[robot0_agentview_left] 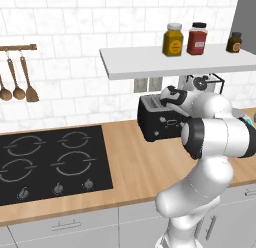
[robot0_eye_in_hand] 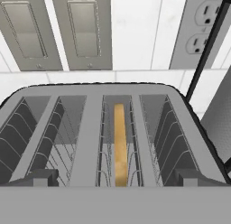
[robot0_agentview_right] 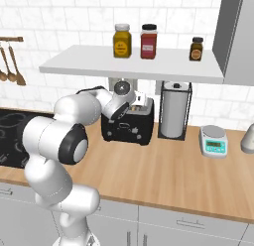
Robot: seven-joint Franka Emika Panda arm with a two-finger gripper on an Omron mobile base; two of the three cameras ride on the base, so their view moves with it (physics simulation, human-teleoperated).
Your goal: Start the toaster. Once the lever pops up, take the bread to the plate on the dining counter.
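Note:
The black toaster (robot0_agentview_left: pixel 156 126) (robot0_agentview_right: pixel 130 127) stands on the wood worktop against the tiled wall, under a white shelf. My gripper (robot0_agentview_left: pixel 169 98) (robot0_agentview_right: pixel 135 98) hovers just over its top, pointing down, open wide with nothing between the fingers. In the hand view I look down at a slant into the toaster (robot0_eye_in_hand: pixel 92 142); the bread (robot0_eye_in_hand: pixel 119 142) stands on edge in the third slot from the left, sunk between the wire guides. The dark fingertips (robot0_eye_in_hand: pixel 38 177) flank the slots at the near edge, with my gripper (robot0_eye_in_hand: pixel 116 179) centred over the bread slot. The plate and the dining counter are out of view.
The white shelf (robot0_agentview_left: pixel 170 59) with three jars hangs close above the hand. A paper towel holder (robot0_agentview_right: pixel 174 111) and a kitchen scale (robot0_agentview_right: pixel 214 141) stand right of the toaster. A black hob (robot0_agentview_left: pixel 50 162) lies to the left. Wall sockets (robot0_eye_in_hand: pixel 203 29) sit behind.

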